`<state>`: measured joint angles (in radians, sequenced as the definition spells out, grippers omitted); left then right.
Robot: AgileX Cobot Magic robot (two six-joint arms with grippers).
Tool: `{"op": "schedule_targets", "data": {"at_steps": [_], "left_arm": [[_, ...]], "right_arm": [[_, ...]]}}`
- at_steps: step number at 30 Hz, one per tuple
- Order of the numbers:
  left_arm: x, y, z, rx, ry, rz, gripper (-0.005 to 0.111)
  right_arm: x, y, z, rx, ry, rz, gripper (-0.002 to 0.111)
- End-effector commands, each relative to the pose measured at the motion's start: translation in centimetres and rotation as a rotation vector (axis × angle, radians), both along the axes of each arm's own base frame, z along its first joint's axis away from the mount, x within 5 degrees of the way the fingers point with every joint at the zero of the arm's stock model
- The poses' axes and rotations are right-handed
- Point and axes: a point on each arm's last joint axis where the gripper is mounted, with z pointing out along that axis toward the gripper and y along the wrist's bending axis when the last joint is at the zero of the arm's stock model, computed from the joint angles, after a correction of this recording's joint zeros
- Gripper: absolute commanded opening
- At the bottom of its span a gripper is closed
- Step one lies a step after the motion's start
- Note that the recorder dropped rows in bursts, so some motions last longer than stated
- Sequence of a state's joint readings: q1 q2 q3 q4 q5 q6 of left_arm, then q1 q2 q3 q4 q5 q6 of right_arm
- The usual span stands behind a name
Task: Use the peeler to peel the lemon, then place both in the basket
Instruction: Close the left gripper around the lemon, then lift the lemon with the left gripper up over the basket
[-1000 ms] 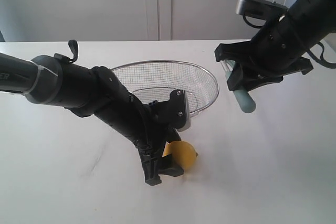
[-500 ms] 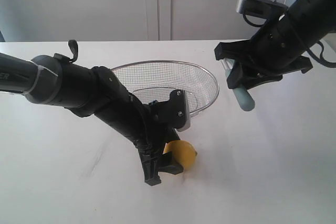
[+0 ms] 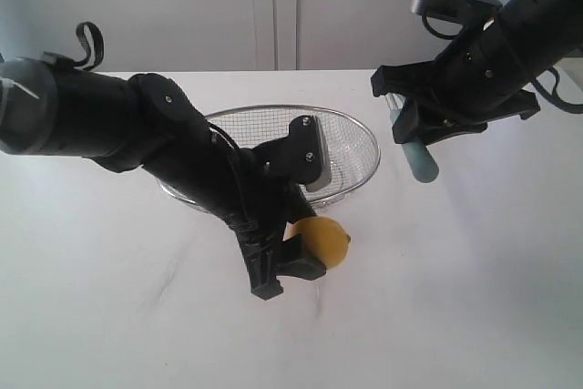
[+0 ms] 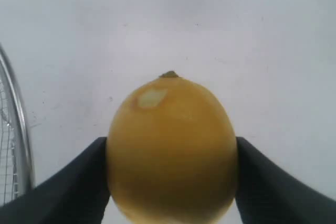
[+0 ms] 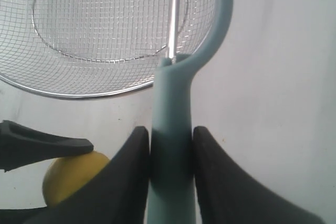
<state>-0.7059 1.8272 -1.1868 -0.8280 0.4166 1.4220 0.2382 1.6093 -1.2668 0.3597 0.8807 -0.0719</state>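
The yellow lemon [image 3: 330, 243] hangs just above the white table, in front of the basket [image 3: 364, 130]. My left gripper [image 3: 293, 267] is shut on it. In the left wrist view the lemon [image 4: 171, 145] fills the gap between both black fingers [image 4: 79, 184], nub pointing away, a small pale patch on its skin. To the right of the basket and above the table, my right gripper [image 3: 414, 134] is shut on the pale teal peeler [image 3: 421, 163]. In the right wrist view the peeler [image 5: 170, 129] stands between the jaws, and its loop head reaches over the basket [image 5: 79, 94].
The wire mesh basket has nothing in it and sits at mid-table. The left arm [image 3: 109, 125] crosses in front of the basket's left half. A white wall stands behind the table.
My left gripper has closed on the lemon and raised it slightly up and to the right, and the left arm has swung higher. The right gripper with the peeler has drifted up a little.
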Motion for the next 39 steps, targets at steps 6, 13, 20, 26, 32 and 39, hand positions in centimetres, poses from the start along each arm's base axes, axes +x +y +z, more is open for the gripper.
{"op": "schedule_targets", "data": {"at_steps": [6,13,20,26,32,39], "left_arm": [[-1.6,0.8,3.4,-0.031,0.101,0.070,0.000],[-2.6,1.4,5.5,-0.059,0.144,0.101,0.000],[-2.8,2.1,7.3,-0.096,0.107,0.112,0.000],[-1.1,4.1,8.4,-0.168,0.143,0.216,0.000],[0.3,6.1,8.5,-0.196,0.185,0.258,0.000],[1.8,7.9,9.3,-0.304,0.179,0.281,0.000]], "right_arm": [[0.0,-0.3,0.4,0.001,-0.029,-0.002,0.000],[-0.1,-0.3,0.4,0.001,-0.019,-0.001,0.000],[-0.2,-0.3,0.4,0.000,-0.011,0.003,0.000],[-0.2,-0.3,0.3,-0.001,-0.002,0.006,0.000],[-0.2,-0.3,0.3,-0.001,-0.001,0.004,0.000],[-0.3,-0.3,0.3,-0.002,0.010,0.008,0.000]]}}
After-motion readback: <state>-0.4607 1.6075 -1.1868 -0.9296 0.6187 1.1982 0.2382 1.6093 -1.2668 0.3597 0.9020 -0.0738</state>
